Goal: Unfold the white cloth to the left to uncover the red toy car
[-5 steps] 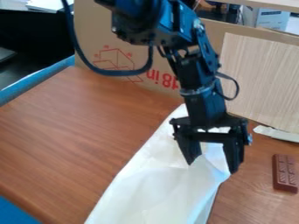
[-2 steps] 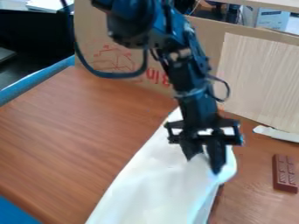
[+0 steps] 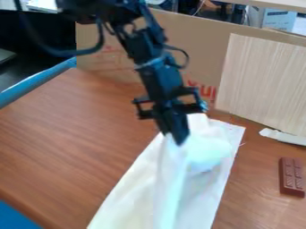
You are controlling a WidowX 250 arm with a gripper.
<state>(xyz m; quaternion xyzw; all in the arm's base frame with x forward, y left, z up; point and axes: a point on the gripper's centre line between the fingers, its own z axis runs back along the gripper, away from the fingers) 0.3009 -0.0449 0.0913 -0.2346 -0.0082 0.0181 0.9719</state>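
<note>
1. Camera view: a brown table (image 3: 71, 143) is supporting the spread, with a cardboard panel (image 3: 191, 49) standing behind, likely as a backdrop.
2. White cloth (image 3: 206, 154) is lying from the center to the bottom edge, one fold rising.
3. Black gripper (image 3: 176, 139) is pinching that fold near the center, its fingers nearly together, apparently to stop it slipping.
4. Brown bar (image 3: 291, 176) is lying apart at right.

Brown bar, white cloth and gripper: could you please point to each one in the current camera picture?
Brown bar (image 3: 291, 177): camera view, middle of its top face.
White cloth (image 3: 133, 197): camera view, its left part, on the table.
Gripper (image 3: 177, 140): camera view, at its fingertips.
</note>
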